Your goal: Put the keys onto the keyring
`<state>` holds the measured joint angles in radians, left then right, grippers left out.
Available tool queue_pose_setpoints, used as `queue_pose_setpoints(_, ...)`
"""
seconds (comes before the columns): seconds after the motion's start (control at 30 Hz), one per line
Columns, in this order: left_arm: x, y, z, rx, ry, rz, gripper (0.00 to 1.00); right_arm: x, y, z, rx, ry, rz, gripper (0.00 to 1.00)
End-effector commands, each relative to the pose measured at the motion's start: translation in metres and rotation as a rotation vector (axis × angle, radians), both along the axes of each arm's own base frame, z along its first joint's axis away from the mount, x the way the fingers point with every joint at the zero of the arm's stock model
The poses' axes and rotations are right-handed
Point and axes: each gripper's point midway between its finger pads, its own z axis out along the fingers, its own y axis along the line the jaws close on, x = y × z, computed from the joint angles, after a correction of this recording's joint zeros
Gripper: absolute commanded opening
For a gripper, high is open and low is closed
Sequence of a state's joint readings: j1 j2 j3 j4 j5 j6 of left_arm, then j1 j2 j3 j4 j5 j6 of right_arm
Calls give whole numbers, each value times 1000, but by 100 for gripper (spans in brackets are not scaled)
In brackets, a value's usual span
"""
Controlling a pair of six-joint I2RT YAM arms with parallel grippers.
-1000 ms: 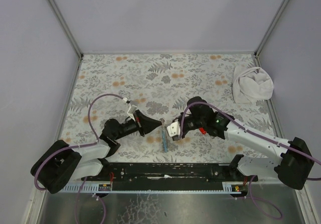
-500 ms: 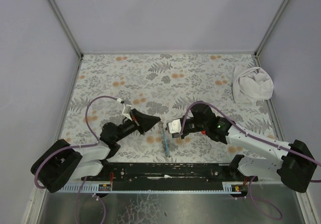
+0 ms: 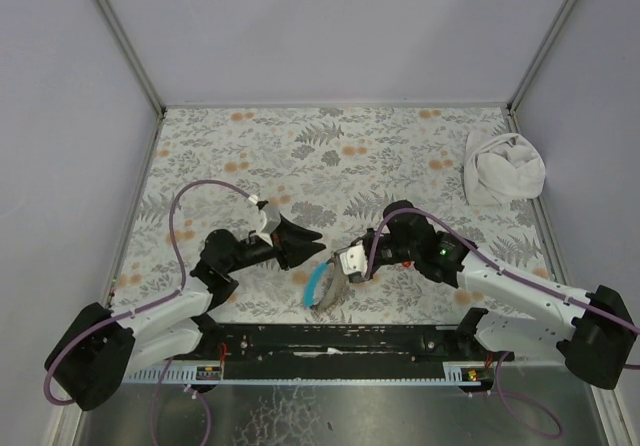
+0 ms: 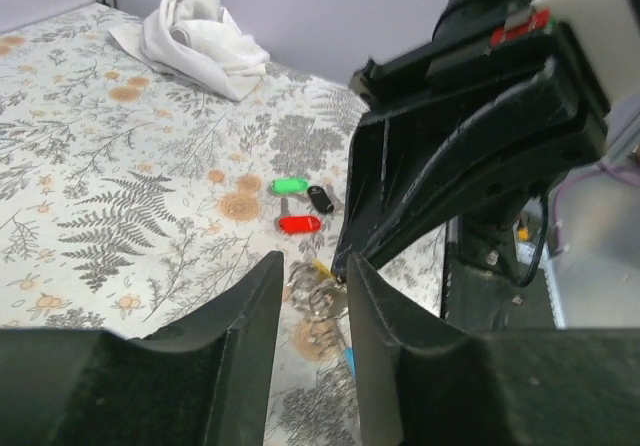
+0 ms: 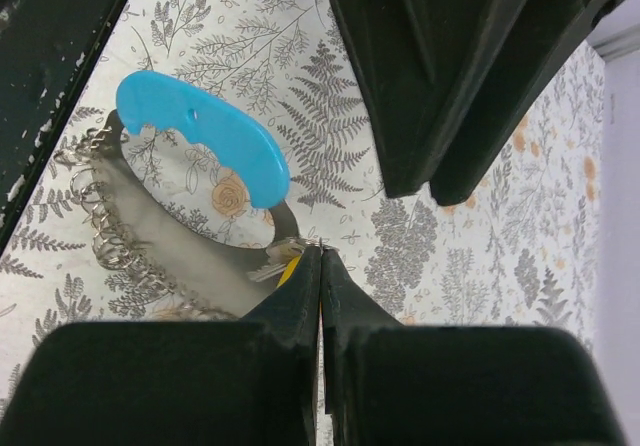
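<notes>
While the right gripper [image 5: 320,254] is clamping its jaws on the keyring [image 3: 318,284] low in the overhead view's centre, the left gripper [image 4: 313,264] is hovering just beside it, jaws parted, as the red key [image 4: 299,224], green key [image 4: 290,185] and black key [image 4: 320,199] are lying on the surface [image 4: 120,186].

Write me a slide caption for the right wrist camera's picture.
Right gripper pinched shut on the keyring, its blue arc over the flowered table, left gripper close by.

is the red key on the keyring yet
No, the red key lies loose on the table beside the green key and black key, clear of the keyring.
</notes>
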<state>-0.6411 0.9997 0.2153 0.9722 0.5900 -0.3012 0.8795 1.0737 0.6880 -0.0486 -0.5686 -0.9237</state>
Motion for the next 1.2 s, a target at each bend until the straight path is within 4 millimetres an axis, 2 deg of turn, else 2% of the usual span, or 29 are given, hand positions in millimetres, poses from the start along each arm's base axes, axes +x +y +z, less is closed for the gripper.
queue_pose_setpoints(0.0, -5, -4, -16, 144, -111, -71, 33, -3, 10, 29, 19, -95, 98, 0)
queue_pose_setpoints(0.17, -3, -9, -23, 178, -100, -111, 34, -5, 10, 33, 0, -99, 124, 0)
queue_pose_setpoints(0.37, -7, -11, -25, 173, -75, -151, 35, 2, 8, 40, -1, -128, 87, 0)
queue_pose_setpoints(0.5, -4, -11, -28, 180, -64, -147, 36, -2, 10, 42, 12, -123, 109, 0)
queue_pose_setpoints(0.83, -13, -19, -25, 215, -158, -277, 38, -15, 14, 44, 27, -93, 186, 0)
queue_pose_setpoints(1.0, -18, -22, -22, 225, -175, -346, 38, -14, 14, 43, 11, -92, 189, 0)
queue_pose_setpoints(1.17, -27, -23, -30, 236, -146, -418, 36, -11, 13, 46, 13, -107, 172, 0)
